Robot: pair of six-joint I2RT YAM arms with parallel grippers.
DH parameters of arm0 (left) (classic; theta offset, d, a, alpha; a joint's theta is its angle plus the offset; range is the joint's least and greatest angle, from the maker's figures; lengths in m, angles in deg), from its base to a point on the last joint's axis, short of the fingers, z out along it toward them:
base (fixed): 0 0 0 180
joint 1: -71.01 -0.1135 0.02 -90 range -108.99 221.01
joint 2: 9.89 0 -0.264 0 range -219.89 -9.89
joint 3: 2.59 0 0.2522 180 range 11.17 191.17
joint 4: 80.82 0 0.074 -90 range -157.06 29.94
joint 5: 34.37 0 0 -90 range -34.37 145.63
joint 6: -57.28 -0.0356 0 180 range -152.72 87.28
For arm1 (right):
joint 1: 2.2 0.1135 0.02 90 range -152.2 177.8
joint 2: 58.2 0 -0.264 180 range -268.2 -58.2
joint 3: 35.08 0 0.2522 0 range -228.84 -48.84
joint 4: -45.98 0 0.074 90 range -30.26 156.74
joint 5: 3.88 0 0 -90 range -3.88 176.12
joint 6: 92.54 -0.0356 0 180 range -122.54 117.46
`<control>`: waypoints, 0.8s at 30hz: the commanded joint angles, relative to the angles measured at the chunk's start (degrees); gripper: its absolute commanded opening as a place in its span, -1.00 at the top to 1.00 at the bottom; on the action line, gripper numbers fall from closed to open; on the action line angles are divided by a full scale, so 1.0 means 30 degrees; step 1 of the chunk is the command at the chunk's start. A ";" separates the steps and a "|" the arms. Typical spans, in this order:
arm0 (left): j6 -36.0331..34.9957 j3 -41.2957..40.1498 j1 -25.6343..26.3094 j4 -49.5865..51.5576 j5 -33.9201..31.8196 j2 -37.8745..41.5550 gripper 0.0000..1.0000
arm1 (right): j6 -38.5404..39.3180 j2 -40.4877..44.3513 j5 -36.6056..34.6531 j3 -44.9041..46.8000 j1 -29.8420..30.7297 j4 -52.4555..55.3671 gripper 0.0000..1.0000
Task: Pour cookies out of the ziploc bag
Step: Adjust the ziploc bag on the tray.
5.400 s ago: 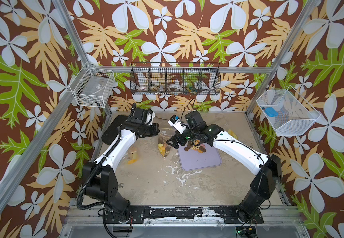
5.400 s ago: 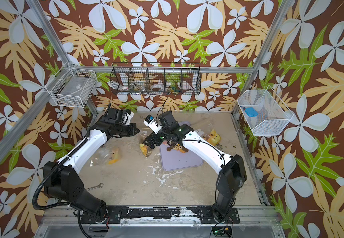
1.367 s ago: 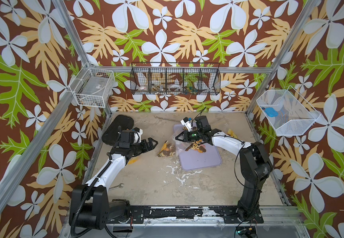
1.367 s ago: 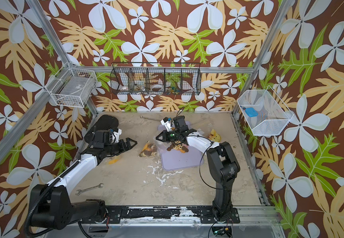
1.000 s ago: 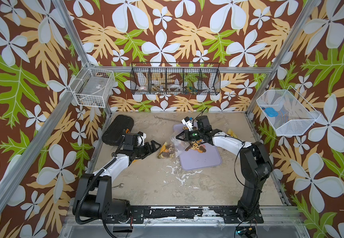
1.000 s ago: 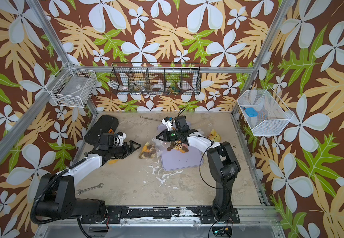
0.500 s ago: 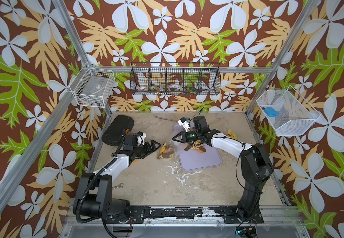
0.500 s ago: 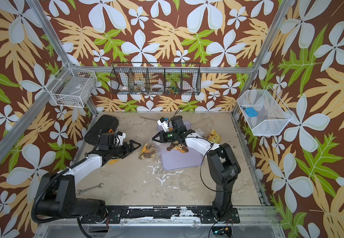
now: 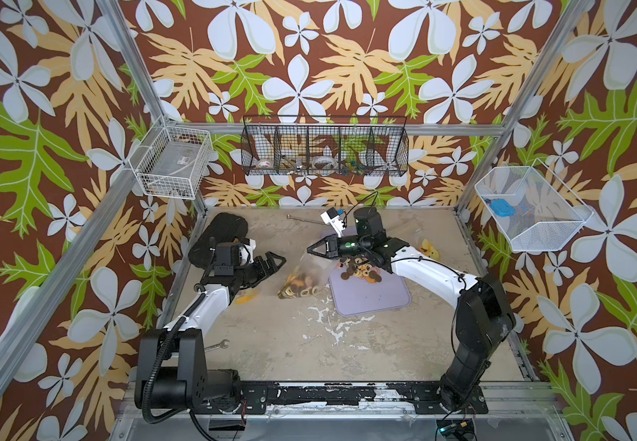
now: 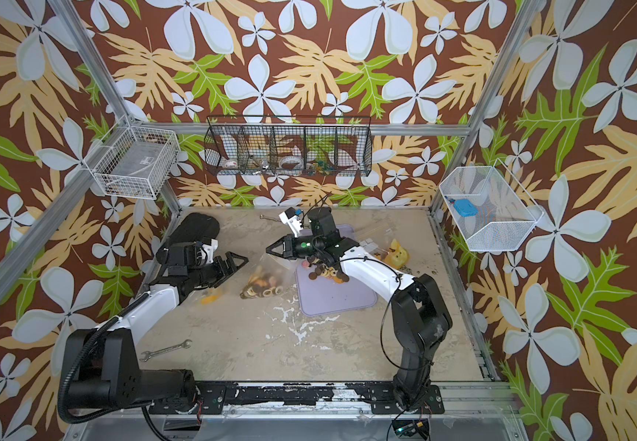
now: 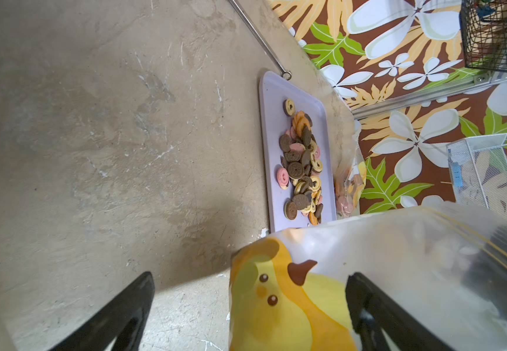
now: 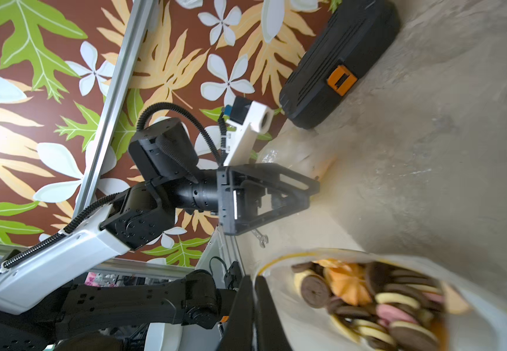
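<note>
Ziploc bag cut off by edge; black basket contents indistinct.

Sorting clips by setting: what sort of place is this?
Probably a robot test cell: left arm and right arm on a tabletop, aluminium frame, leaf-print walls, hanging wire baskets.

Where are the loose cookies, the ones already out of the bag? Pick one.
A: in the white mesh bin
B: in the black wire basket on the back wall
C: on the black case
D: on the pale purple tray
D: the cookies lie heaped on the far part of the pale purple tray, while more sit inside the clear bag beside it.
</note>
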 commanded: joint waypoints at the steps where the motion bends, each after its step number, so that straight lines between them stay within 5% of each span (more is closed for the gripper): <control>1: -0.0132 -0.0120 -0.0067 -0.0001 0.0156 0.0076 -0.99 | 0.0047 0.0077 -0.0614 0.1865 -0.1106 -0.0856 0.87; 11: 0.1139 -0.1879 0.1337 -0.2032 0.0124 -0.0143 -0.99 | 0.2236 -0.0763 -0.1852 0.4375 -0.2516 -0.0719 0.86; 24: 0.5725 -0.2384 0.3797 -0.5542 0.0037 0.1122 -0.99 | 0.2542 -0.1008 -0.2549 0.4532 -0.3085 -0.0329 0.86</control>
